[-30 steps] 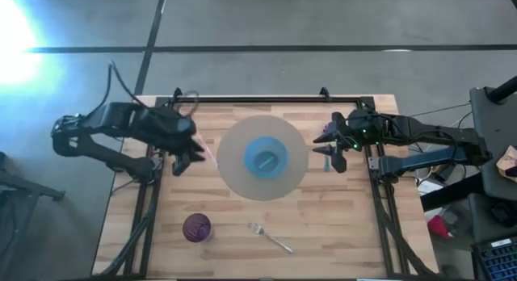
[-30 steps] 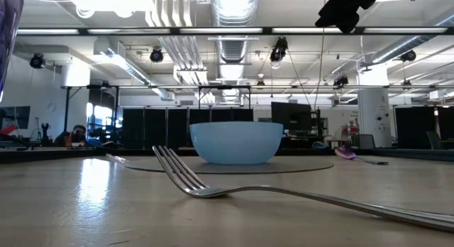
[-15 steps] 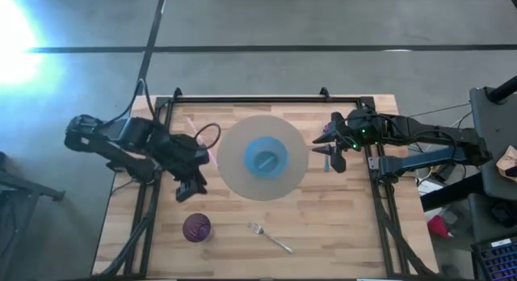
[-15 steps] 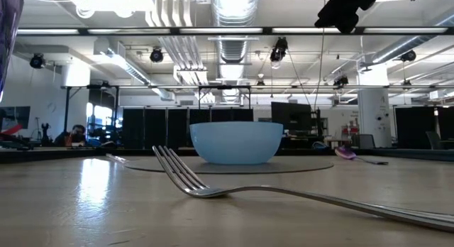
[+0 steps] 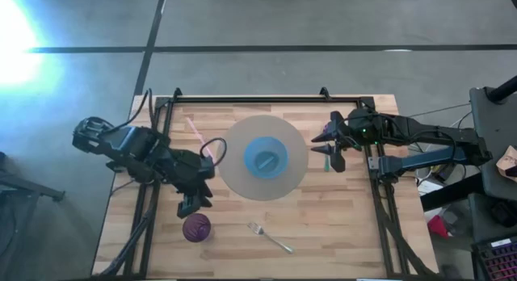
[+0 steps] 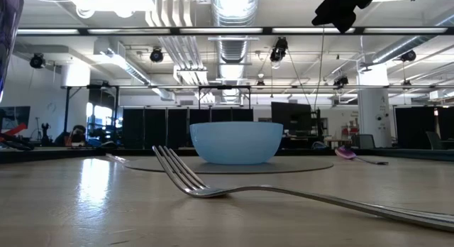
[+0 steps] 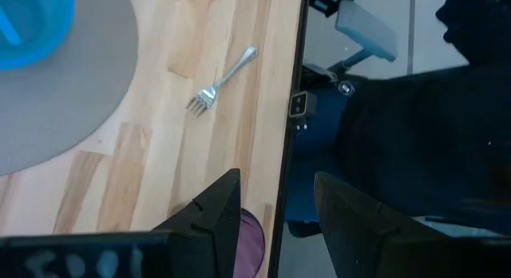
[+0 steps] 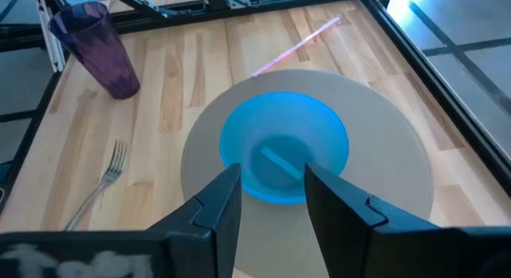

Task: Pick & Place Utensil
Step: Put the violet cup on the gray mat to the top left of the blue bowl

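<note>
My left fingers, spread and empty, hover nearest the purple cup. The fork lies diagonally on the surface. My right fingers, spread too, wait beside the bowl.

The left gripper now sits nearer the purple cup, having swung away from the pink straw, which lies mostly uncovered.
</note>
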